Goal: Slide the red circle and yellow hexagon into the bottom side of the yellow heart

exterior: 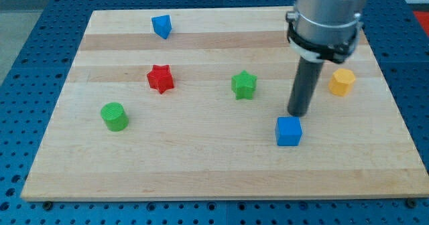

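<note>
The yellow hexagon (342, 82) lies on the wooden board (201, 165) at the view's right. My tip (297, 114) rests on the board to the left of and slightly below the hexagon, apart from it. It is just above the blue cube (289, 131) and close to that cube's top edge. No red circle and no yellow heart show in this view. The arm's grey body (328, 14) covers part of the board's top right.
A blue block (161, 26) of unclear shape lies near the top edge. A red star (160, 78) and a green cylinder (114, 116) lie at the left. A green star (244, 84) lies in the middle, left of my tip.
</note>
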`<state>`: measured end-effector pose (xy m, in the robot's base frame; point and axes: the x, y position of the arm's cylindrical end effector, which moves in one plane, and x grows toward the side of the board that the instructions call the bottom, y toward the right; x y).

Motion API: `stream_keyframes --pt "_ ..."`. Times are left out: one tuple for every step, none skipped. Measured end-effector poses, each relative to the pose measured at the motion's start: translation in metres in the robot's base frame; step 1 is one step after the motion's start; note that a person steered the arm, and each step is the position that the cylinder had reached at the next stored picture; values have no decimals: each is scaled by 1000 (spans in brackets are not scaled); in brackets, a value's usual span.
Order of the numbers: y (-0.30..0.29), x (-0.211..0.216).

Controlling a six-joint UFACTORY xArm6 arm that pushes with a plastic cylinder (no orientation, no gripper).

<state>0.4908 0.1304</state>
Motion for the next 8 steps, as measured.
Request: stream_keyframes --pt "31 3" --pt "58 -14" --pt "61 -43" --pt "61 -76" --pt "61 -75" --pt "68 -48" --pt "89 -22" --pt "112 -24"
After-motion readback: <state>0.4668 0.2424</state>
